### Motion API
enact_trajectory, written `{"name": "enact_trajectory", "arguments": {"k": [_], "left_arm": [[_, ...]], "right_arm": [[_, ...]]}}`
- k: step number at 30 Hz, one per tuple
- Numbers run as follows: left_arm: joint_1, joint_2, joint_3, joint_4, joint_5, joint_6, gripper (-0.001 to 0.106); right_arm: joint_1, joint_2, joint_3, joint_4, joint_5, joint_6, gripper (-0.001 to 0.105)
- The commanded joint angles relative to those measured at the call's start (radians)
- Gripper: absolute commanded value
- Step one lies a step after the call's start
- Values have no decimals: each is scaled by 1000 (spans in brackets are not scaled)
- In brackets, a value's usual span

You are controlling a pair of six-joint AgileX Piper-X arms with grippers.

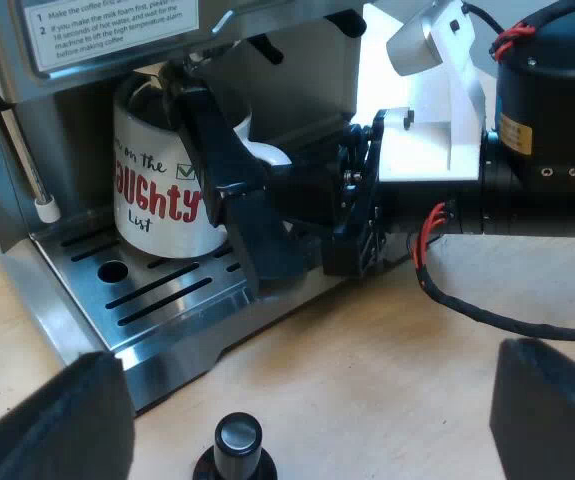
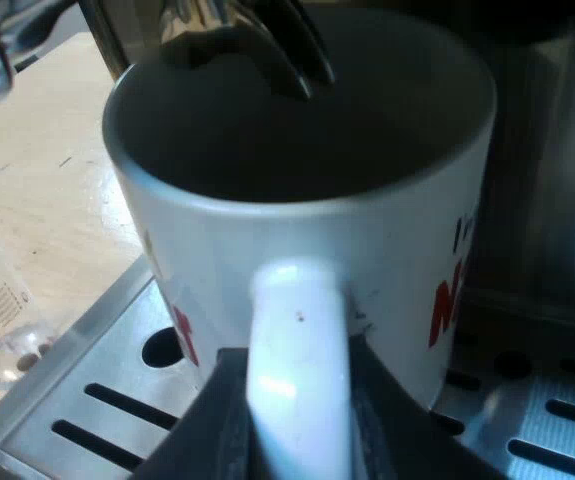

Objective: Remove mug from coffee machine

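Mug (image 2: 217,255) on slotted drip tray (image 1: 79,266)

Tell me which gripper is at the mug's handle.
The right gripper: its fingers clamp the white handle of the mug on the drip tray. The left gripper hangs open over the table, by the tamper.

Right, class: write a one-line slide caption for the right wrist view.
Right pincer closed on the handle of the white mug, which stands on the machine's drip tray beneath the spouts.
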Motion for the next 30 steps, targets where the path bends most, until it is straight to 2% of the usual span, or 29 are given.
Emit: {"name": "enact_trajectory", "arguments": {"k": [1, 4, 30], "left_arm": [[-3, 0, -7, -13, 8, -5, 87], [-3, 0, -7, -13, 8, -5, 87], [-3, 0, -7, -15, 8, -5, 87]], "right_arm": [[17, -23, -7, 42, -6, -61, 0], [26, -47, -7, 116, -6, -84, 0], [36, -265, -7, 491, 2, -72, 0]]}}
